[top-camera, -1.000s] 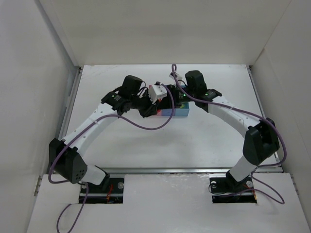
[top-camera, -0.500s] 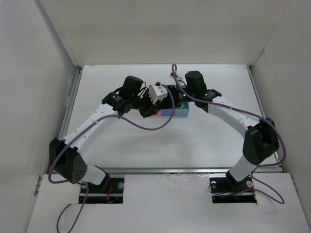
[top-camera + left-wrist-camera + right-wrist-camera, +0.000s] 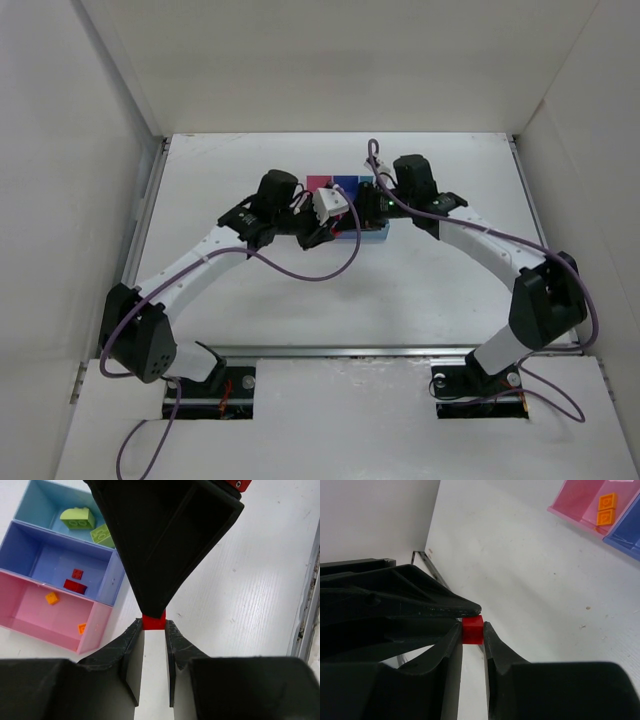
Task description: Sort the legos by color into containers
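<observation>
In the left wrist view my left gripper [image 3: 154, 626] is shut on a small red brick [image 3: 154, 622]. The right gripper's black fingers come down onto the same brick from above. In the right wrist view my right gripper [image 3: 472, 631] is shut on the red brick [image 3: 472, 630], with the left fingers [image 3: 435, 607] against it. Both meet above the table just in front of the tray [image 3: 372, 235]. The cyan bin [image 3: 42, 505] holds two yellow-green bricks [image 3: 77, 517]. The blue bin [image 3: 50, 560] holds two red bricks [image 3: 75, 586]. The pink bin [image 3: 30, 612] holds two orange bricks [image 3: 51, 598].
White walls close in the table on the left, back and right. A metal rail [image 3: 306, 605] runs along the table edge. Purple cables [image 3: 310, 268] hang from both arms. The pink bin with its orange bricks [image 3: 606, 509] also shows in the right wrist view.
Both grippers have shifted a little to the right and toward the near side, still joined. The far side of the tray now shows behind them.
</observation>
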Available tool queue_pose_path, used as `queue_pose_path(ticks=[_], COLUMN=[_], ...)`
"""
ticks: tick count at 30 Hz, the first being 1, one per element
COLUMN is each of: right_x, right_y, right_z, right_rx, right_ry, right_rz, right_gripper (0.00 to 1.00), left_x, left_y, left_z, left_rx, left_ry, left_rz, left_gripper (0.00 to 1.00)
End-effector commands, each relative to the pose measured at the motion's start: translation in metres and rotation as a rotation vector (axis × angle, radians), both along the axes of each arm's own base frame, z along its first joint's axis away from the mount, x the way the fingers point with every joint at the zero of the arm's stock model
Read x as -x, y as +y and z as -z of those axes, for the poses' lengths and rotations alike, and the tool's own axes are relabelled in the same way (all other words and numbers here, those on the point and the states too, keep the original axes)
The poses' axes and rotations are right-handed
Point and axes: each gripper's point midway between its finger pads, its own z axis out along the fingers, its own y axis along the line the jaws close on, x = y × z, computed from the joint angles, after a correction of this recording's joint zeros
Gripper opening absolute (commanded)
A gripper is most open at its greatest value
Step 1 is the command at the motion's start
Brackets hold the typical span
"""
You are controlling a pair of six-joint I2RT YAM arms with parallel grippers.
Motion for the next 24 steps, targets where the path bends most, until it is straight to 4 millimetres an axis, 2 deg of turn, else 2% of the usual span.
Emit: queue_pose_path(ticks=[1,3,4,7,8,12,18,24], right_x=[-0.042,-0.042,-0.045,-0.047,-0.044,-0.044,-0.05,-0.047], right_y=[-0.041,-0.045,-0.05,-0.061,-0.061,-0.064,-0.076,-0.083], right_z=[-0.033,-0.035,-0.03,-0.036,-0.035,-0.039,-0.046,-0.037], right_rx=[0.01,0.011,0.021,0.017,0.013,0.005,0.004,0.027], right_ry=[-0.154,-0.154,-0.147,-0.159,-0.156,-0.162,-0.182,-0.162], right_rz=[0.178,0.187,0.205,0.232,0.224,0.227,0.266,0.28], right_gripper=[0.0,0.0,0.0,0.0,0.0,0.0,0.0,0.0], left_x=[0.023,0.024,0.022,0.025,0.027,0.026,0.029,0.031], left_y=[0.057,0.06,0.063,0.067,0.068,0.072,0.078,0.084], left_z=[0.049,0.053,0.053,0.062,0.068,0.072,0.085,0.092], left_rx=[-0.198,-0.21,-0.212,-0.232,-0.244,-0.25,-0.29,-0.321], left_ry=[0.172,0.177,0.172,0.179,0.195,0.197,0.206,0.192], left_rz=[-0.118,-0.124,-0.129,-0.127,-0.126,-0.129,-0.128,-0.117], left_gripper=[0.0,0.0,0.0,0.0,0.0,0.0,0.0,0.0])
